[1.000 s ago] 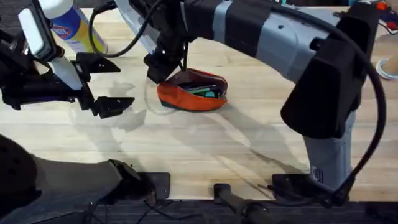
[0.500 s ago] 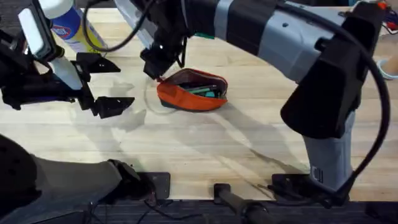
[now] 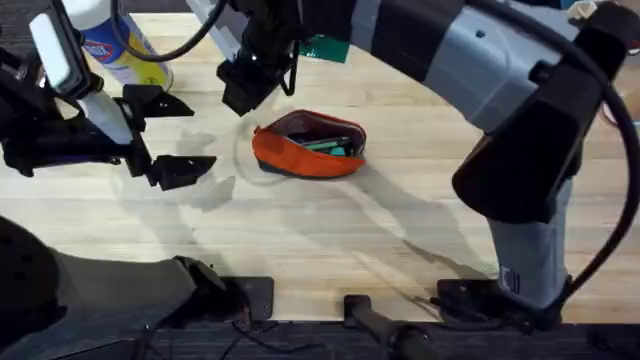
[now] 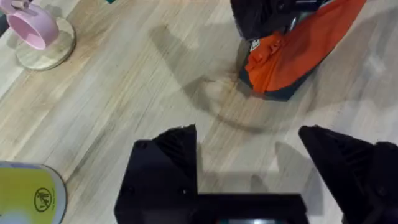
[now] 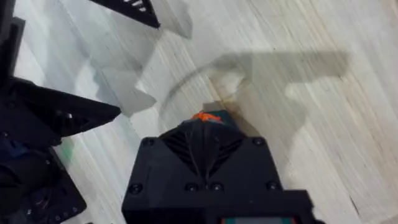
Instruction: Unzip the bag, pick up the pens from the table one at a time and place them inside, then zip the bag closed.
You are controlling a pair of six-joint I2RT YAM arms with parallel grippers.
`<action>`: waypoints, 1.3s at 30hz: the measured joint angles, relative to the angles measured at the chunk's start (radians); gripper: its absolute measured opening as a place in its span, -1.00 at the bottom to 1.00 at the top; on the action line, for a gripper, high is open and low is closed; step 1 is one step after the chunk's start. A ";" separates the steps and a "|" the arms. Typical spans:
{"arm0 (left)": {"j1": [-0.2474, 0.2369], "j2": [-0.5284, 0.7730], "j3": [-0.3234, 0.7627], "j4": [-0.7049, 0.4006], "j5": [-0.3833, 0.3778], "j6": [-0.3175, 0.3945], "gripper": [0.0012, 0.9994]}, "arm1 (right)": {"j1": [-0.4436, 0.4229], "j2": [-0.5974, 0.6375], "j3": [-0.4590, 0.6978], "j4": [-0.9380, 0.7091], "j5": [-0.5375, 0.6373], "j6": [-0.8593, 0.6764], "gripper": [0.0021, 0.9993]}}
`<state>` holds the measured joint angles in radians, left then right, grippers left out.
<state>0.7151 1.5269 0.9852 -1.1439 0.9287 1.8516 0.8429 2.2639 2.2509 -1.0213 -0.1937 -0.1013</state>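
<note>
Bag (image 3: 308, 148) lies centre frame on the table (image 3: 300, 230), unzipped, pens (image 3: 325, 145) inside. Right gripper (image 3: 245, 88) hovers upper left of it, fingers together. Left gripper (image 3: 170, 135) spread apart, far left.

The table (image 3: 330, 240) is bare in front of the bag (image 3: 308, 148) – unobstructed approach from the near side. At the bag's left end, the right gripper (image 3: 243, 90) hangs just above, blocking access there. The left gripper (image 3: 172, 135), fingers spread, occupies the left zone; a narrow bare strip separates it from the bag – a spray bottle (image 3: 118, 40) stands behind it
</note>
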 joint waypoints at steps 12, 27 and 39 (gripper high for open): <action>0.000 0.000 0.000 0.000 0.000 0.000 0.99 | -0.037 -0.016 0.000 -0.001 0.000 0.001 -0.94; 0.000 0.000 0.000 0.000 0.000 0.000 0.99 | -0.061 -0.100 0.006 -0.004 0.007 0.005 0.99; 0.000 0.000 0.000 0.000 0.000 0.000 0.99 | -0.049 -0.100 0.006 -0.011 0.037 0.011 0.99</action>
<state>0.7151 1.5269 0.9852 -1.1439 0.9287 1.8519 0.7935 2.1643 2.2570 -1.0319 -0.1563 -0.0904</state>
